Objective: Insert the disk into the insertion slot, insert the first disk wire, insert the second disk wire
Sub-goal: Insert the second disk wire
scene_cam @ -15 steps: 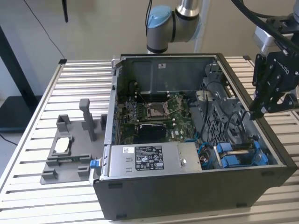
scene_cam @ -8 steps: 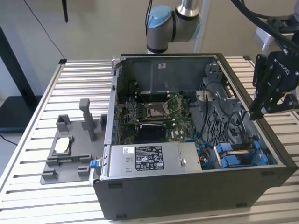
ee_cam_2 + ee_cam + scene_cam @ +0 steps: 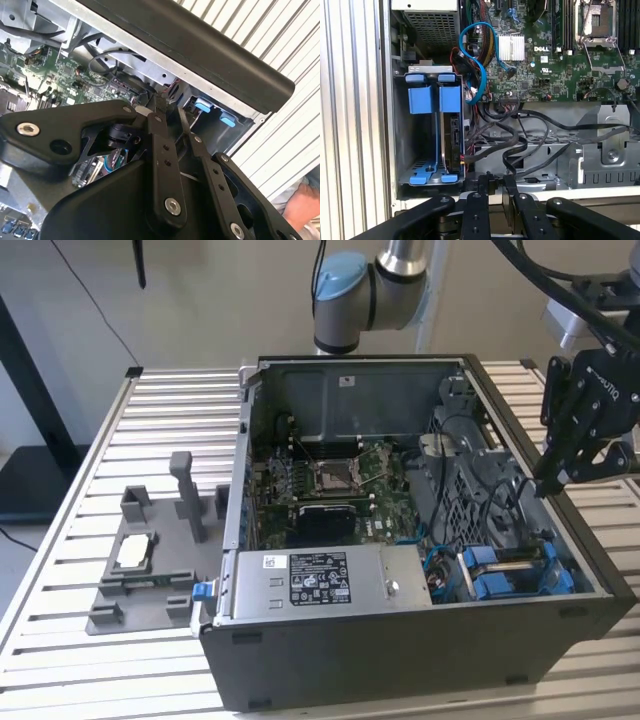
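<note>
**Disk (image 3: 512,570) seated, fingers (image 3: 556,472) closed**

In the exterior view, the closed fingers are held above the case (image 3: 400,640) wall, apart from the disk. In the first wrist view, the disk is seen seated in the insertion slot (image 3: 402,130), near the fingertips, untouched.

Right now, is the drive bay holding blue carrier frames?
Yes, blue carrier frames sit inside the grey drive bay in the first wrist view.

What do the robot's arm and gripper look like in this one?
The arm is a silver tube with a grey joint capped in pale blue. The gripper is black, built of linked bars with silver screw heads, carries white lettering, and black cables lead toward it.
</note>
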{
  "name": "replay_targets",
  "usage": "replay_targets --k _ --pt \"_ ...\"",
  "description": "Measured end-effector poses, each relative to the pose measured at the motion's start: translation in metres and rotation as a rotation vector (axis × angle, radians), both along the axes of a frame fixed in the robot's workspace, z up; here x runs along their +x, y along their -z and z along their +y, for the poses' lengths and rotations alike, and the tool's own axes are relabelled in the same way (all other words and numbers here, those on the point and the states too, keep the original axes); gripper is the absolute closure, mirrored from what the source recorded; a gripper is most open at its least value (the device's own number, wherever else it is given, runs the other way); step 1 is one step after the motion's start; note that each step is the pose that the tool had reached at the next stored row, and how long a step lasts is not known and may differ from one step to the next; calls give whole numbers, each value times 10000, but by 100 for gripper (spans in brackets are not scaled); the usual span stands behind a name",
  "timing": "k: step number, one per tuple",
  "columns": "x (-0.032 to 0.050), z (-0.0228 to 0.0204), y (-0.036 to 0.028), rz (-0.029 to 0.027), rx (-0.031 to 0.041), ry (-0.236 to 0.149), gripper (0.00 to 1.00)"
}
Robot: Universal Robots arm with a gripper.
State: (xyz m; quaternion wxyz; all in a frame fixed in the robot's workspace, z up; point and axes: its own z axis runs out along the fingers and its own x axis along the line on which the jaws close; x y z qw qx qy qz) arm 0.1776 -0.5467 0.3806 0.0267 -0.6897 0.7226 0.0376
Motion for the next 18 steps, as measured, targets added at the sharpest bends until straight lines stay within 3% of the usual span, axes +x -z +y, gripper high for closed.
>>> replay_targets --k 6,7,18 --pt "0 0 0 1 0 0 75" --pt "0 0 0 2 1 1 83" --pt "0 0 0 4 1 0 84"
